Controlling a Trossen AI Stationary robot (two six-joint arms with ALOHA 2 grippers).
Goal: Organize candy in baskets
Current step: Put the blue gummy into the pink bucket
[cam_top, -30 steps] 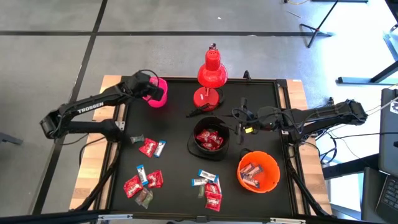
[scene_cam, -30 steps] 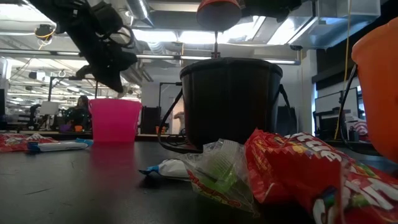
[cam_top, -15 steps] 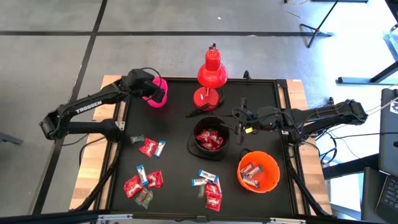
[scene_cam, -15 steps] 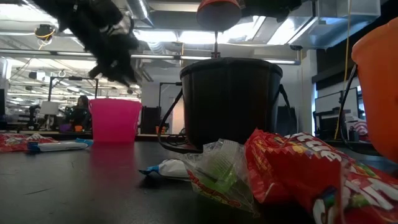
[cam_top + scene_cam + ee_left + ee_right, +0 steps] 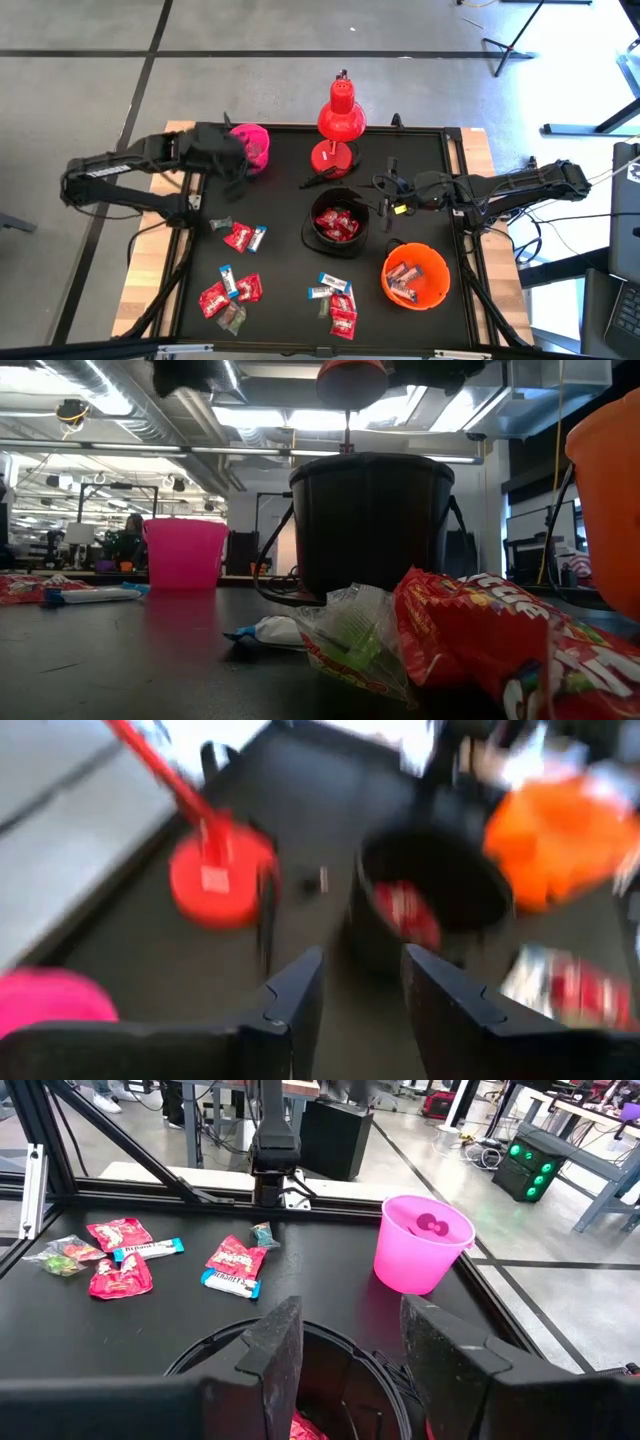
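Black table top (image 5: pixel 285 215) on a wooden bench, grey floor around it; beyond it in the low view, a workshop hall with ceiling lights and ducting. Red desk lamp (image 5: pixel 338 125) at the far edge, centre. Pink basket (image 5: pixel 252 146) at the far left corner, no item seen inside it in the right wrist view. Black basket (image 5: pixel 337 224) mid-table, holding red candy (image 5: pixel 336 225). Orange basket (image 5: pixel 415 276) near right, holding several wrapped pieces. Loose candy on the table: a group (image 5: pixel 243 236) near the left edge, a group (image 5: pixel 231 292) at the near left, a group (image 5: pixel 335 298) near centre. Left gripper (image 5: pixel 228 163) just beside the pink basket on its near side, jaws spread, nothing between them, all candy apart from it. Right gripper (image 5: pixel 385 197) just right of the black basket, jaws spread and empty above its rim
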